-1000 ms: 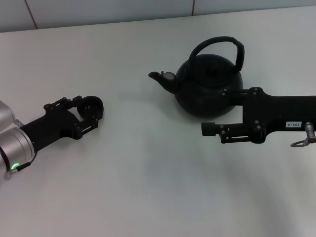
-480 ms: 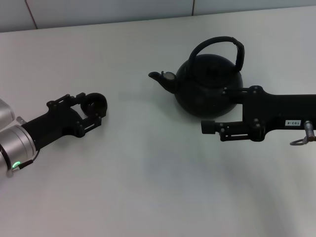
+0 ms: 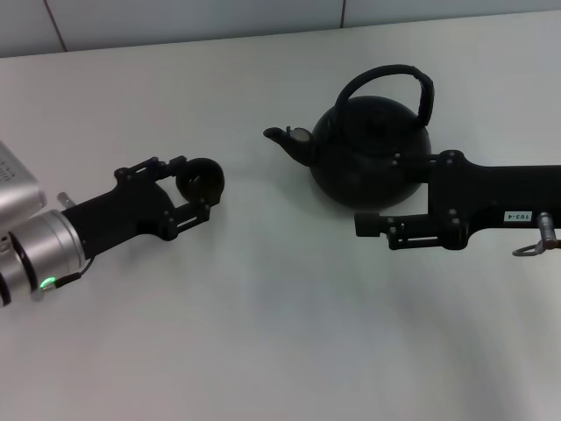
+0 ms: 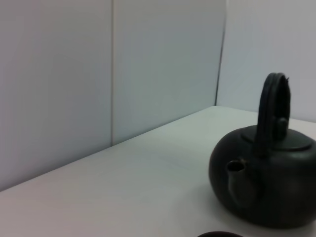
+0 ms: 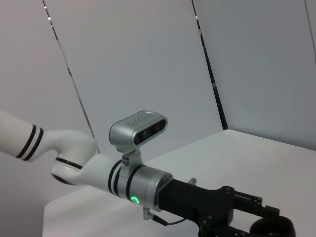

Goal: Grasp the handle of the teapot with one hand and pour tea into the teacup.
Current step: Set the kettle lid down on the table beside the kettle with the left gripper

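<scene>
The glossy black teapot (image 3: 372,149) stands at the back right of the white table, spout pointing left, its arched handle (image 3: 386,77) upright and free. It also shows in the left wrist view (image 4: 276,182). My right gripper (image 3: 378,193), the one with the white label, is open well above the table at the teapot's near side, one finger against its belly, the other in front. My left gripper (image 3: 195,189) is shut on the small dark teacup (image 3: 202,180), left of the spout. The right wrist view shows that gripper (image 5: 256,222) with the cup (image 5: 271,228).
The white table (image 3: 280,333) runs to a pale tiled wall (image 3: 175,17) at the back. My left arm's silver wrist (image 3: 35,254) lies at the left edge. The right arm's body (image 3: 508,202) stretches in from the right.
My left gripper has moved to the right and a little back with the teacup, closer to the teapot's spout. The right gripper and teapot have stayed almost still.
</scene>
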`<state>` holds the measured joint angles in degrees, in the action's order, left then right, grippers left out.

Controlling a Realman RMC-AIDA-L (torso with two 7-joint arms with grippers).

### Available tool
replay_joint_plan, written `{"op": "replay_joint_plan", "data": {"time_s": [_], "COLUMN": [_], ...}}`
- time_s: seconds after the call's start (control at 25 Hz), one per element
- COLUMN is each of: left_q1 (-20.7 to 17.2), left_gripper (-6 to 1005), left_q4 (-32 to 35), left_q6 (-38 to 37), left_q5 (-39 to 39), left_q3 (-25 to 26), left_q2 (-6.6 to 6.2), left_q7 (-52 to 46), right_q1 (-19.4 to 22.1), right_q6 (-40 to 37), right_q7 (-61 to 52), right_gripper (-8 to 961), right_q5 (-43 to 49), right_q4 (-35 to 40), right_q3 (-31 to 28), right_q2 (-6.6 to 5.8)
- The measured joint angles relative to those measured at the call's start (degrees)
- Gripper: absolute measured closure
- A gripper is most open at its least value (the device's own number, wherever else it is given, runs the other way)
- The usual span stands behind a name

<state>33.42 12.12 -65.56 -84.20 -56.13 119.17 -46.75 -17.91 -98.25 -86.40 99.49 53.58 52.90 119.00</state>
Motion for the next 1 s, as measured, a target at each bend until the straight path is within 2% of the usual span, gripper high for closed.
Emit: {"op": "replay_joint_plan", "data": {"time_s": [0.4, 1.0], "left_q1": [1.71, 1.14], "left_gripper": [315, 315], "left_q4": [-0.25, -0.34], "left_q6": [-0.48, 0.42], "left_q5": [-0.22, -0.04], "left_q3": [-2.92, -5.65], "left_q2": [0.0, 0.0], "left_q7": [-0.1, -0.1], "right_q1": [-0.02, -0.19], "right_q6": [-0.36, -0.35], "right_q7": [0.0, 0.0], "right_gripper": [210, 212], "right_q5": [0.0, 0.26], "right_q4": [-0.06, -0.06], "right_q3": [0.47, 0.63], "right_q2": [0.01, 0.09]}}
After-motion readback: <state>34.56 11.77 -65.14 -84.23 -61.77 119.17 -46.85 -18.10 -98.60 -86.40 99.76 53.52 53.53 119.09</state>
